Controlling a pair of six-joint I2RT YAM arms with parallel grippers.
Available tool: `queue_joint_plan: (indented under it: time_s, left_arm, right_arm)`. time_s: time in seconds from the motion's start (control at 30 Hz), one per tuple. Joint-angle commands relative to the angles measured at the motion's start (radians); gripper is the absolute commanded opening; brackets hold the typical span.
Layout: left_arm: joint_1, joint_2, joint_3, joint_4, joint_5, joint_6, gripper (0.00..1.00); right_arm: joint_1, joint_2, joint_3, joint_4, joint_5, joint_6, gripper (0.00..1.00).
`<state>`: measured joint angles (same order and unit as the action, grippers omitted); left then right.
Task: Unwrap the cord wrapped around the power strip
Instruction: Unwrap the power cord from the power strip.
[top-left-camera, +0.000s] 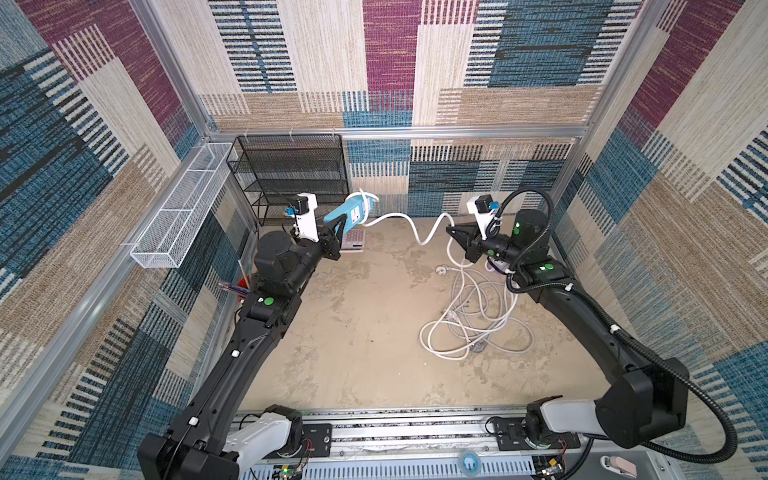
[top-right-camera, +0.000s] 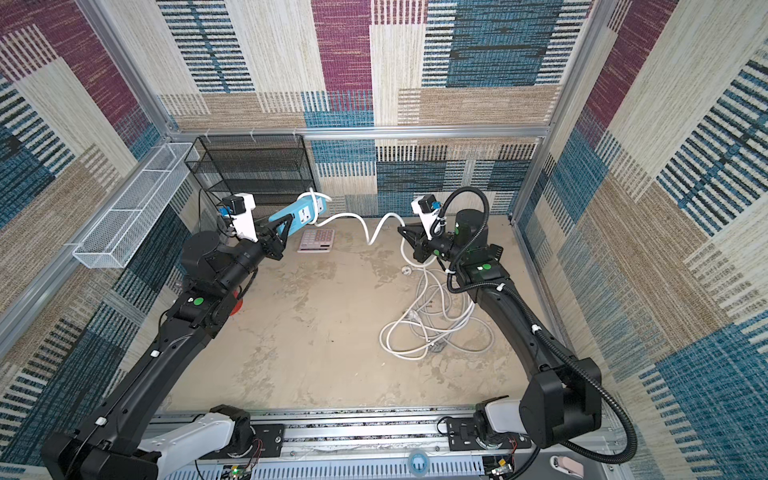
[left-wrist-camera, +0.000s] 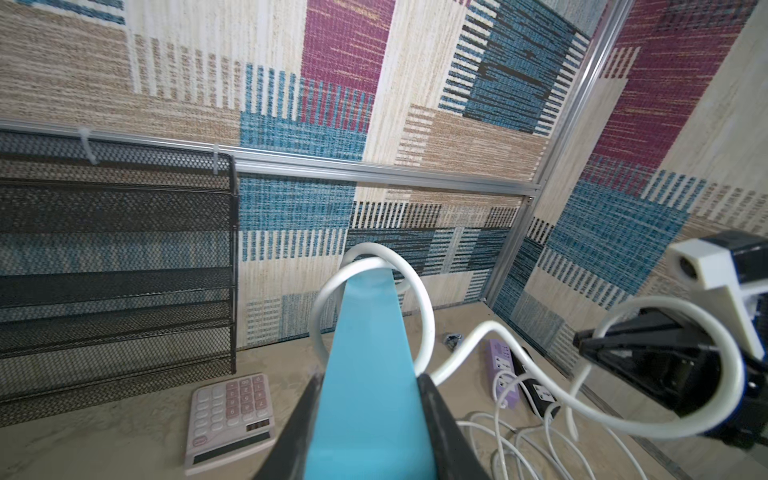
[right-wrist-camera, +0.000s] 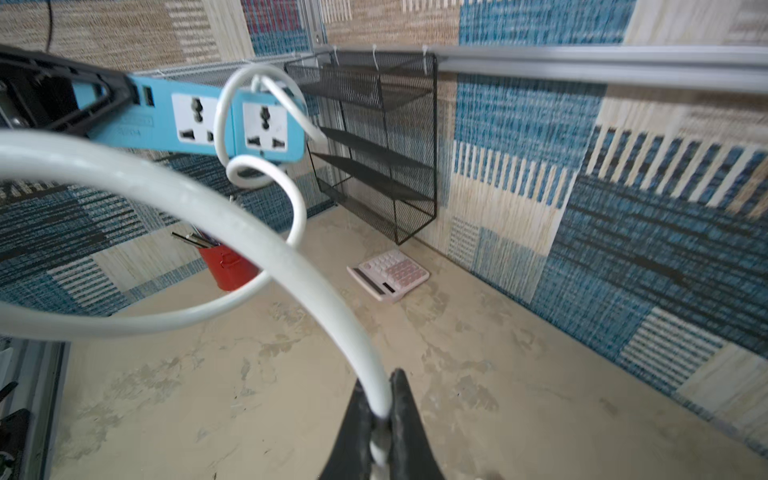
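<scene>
Left gripper (top-left-camera: 336, 231) grips the strip (top-left-camera: 347, 212), raised off the table (top-left-camera: 365, 316); right gripper (top-left-camera: 451, 230), opposite, pinches the cord (right-wrist-camera: 374, 382). One loop circles the strip's far end near the rack (top-left-camera: 291, 174), bare table below.

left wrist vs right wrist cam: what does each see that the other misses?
Left wrist only: the purple strip and black strip on the table, with loose cords heaped beside them.
Right wrist only: the blue strip seen socket side on, and the red cup holding pens.
Both: the blue strip, the white cord looped around its far end, the calculator and the black rack.
</scene>
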<state>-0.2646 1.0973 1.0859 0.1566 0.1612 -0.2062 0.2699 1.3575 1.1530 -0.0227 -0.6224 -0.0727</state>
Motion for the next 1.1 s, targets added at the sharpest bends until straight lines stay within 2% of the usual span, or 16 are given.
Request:
queue_joint_plan:
  time_s: [0.0,0.2,0.4,0.73,1.07]
  left_arm:
    - [0.029,-0.025,-0.013,0.113,-0.042,0.033,0.0]
    - [0.08,-0.059,-0.045,0.162,-0.05,0.025,0.0]
    - [0.111,-0.078,-0.062,0.187,-0.057,0.016,0.0]
    - [0.129,-0.079,-0.077,0.22,-0.025,-0.005,0.0]
    - [0.134,-0.064,-0.078,0.229,-0.005,-0.021,0.0]
  right_arm:
    - [0.035,0.018,-0.032,-0.068,0.047,0.038,0.0]
    - [0.048,0.032,-0.127,-0.134,0.094,0.098,0.0]
    - [0.05,0.04,-0.239,-0.117,0.134,0.158,0.0]
    - [0.054,0.179,-0.386,0.093,0.156,0.272,0.0]
    - [0.057,0.321,-0.444,0.265,0.188,0.331,0.0]
